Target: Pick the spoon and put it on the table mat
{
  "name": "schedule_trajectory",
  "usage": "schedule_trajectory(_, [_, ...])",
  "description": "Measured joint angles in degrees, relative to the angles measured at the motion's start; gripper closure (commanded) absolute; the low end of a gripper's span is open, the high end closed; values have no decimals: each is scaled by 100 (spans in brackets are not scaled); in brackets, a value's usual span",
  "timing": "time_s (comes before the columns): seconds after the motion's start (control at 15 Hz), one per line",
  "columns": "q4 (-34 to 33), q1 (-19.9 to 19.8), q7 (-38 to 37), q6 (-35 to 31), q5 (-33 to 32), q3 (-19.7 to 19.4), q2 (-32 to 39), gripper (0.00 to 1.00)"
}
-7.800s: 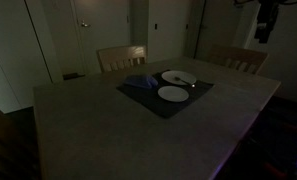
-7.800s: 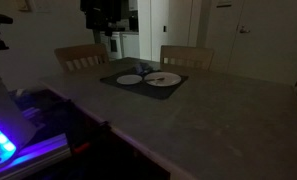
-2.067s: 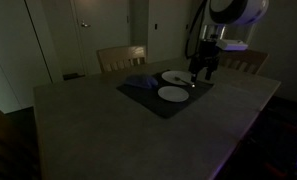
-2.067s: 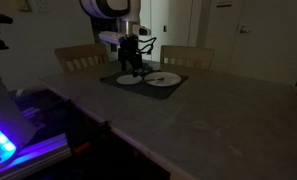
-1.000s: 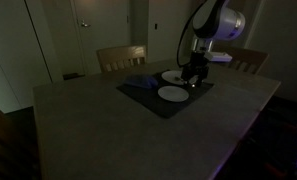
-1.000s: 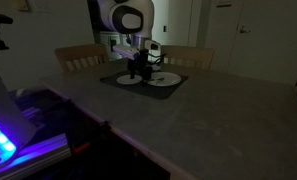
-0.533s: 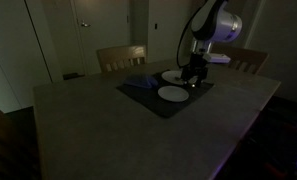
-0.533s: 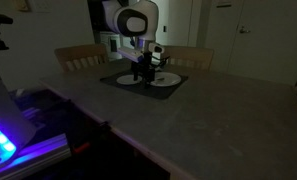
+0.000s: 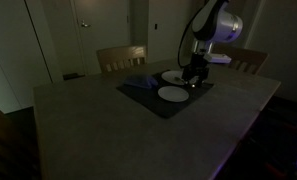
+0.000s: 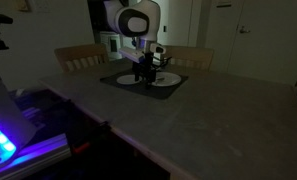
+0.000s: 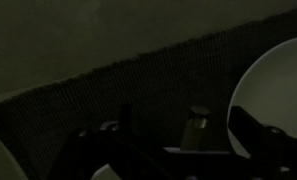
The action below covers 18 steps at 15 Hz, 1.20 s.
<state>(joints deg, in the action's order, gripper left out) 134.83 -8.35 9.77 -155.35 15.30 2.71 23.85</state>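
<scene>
A dark table mat point(image 9: 138, 97) lies on the table and carries two white plates point(image 9: 173, 94) point(image 9: 174, 75); it also shows in the other exterior view point(image 10: 110, 79). My gripper point(image 9: 193, 82) point(image 10: 145, 77) is low over the mat between the plates. In the wrist view its two dark fingers stand wide apart, and my gripper point(image 11: 188, 150) is open. A small pale piece that looks like the spoon's end point(image 11: 196, 128) lies between them on the mat point(image 11: 108, 95). The spoon shows on the right plate in one exterior view.
A blue cloth point(image 9: 138, 82) lies on the mat's far side. A plate rim point(image 11: 273, 85) is close beside one finger. Two wooden chairs point(image 9: 121, 57) point(image 9: 240, 60) stand behind the table. The room is dark. A lit device point(image 10: 3, 140) sits off the table's edge.
Over the last second the gripper moved a little lower toward the mat between the plates. Plates and mat have not moved.
</scene>
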Motion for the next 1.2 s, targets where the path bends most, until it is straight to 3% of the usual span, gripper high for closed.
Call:
schedule_trajectory(0.27, [-23, 0, 0, 7, 0, 27, 0, 44])
schedule_trajectory(0.73, [-45, -8, 1, 19, 2, 40, 0, 94])
schedule_trajectory(0.87, [-49, -10, 1, 45, 4, 46, 0, 100])
schedule_trajectory(0.93, [-53, -11, 3, 59, 5, 52, 0, 95])
schedule_trajectory(1.2, [-92, -12, 6, 170, 5, 77, -1, 95])
